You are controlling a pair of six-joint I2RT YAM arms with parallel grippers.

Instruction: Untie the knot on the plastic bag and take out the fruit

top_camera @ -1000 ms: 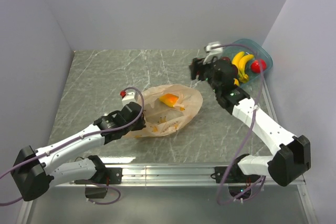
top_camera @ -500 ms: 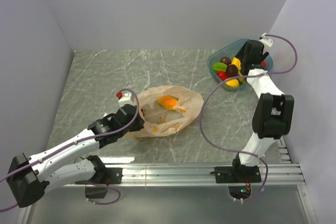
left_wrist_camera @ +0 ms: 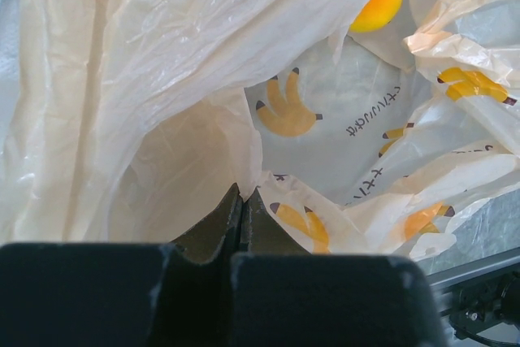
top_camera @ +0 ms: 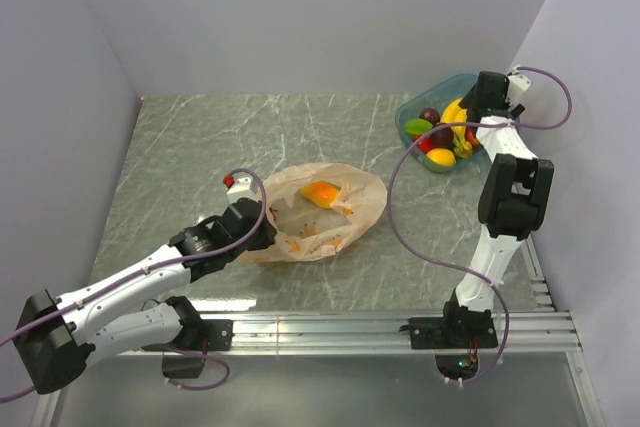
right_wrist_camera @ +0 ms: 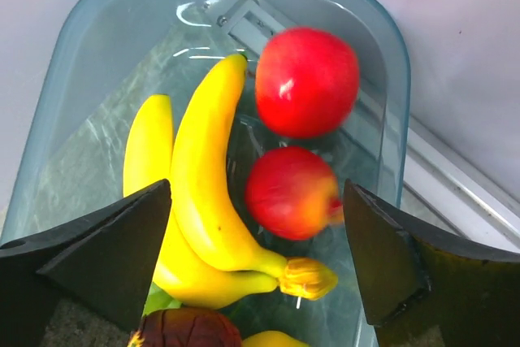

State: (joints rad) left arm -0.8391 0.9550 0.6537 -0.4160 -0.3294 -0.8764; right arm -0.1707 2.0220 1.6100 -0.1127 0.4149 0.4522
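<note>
At the near left of the marbled table (top_camera: 200, 137):

1. Left gripper (left_wrist_camera: 242, 193). Low, reaching in from the near-left corner. Its jaws are closed flat together on a fold of film at the bag's near-left edge. The likely purpose is to pin the bag so that it neither slides nor collapses while the other arm works.

2. Plastic bag (top_camera: 345, 217). It lies at mid-table, just beyond the left gripper. The material is a thin, crinkled, pale orange-beige film printed with small banana marks. Its left side is held up by the gripper, with its mouth gaping upward.

3. Knot. No tied lump shows in either view of the bag. I judge it undone, since the inside is open to sight.

4. Orange fruit (top_camera: 320, 193). One piece, round and yellow-orange, inside the bag toward its far side, resting on the lower film. It looks to be the only fruit yet to come out.

5. Teal tub (top_camera: 412, 117). Clear and rigid, it stands at the far right corner, well apart from the bag, as the drop-off container. It holds bananas (right_wrist_camera: 203, 176), two red apples (right_wrist_camera: 307, 80), a dark fruit (right_wrist_camera: 183, 331) and other pieces too small to name.

6. Right gripper (right_wrist_camera: 257, 193). It hangs directly over the tub with its jaws spread wide and nothing between them. I judge its next job to be a reach back to the bag for the orange fruit.
</note>
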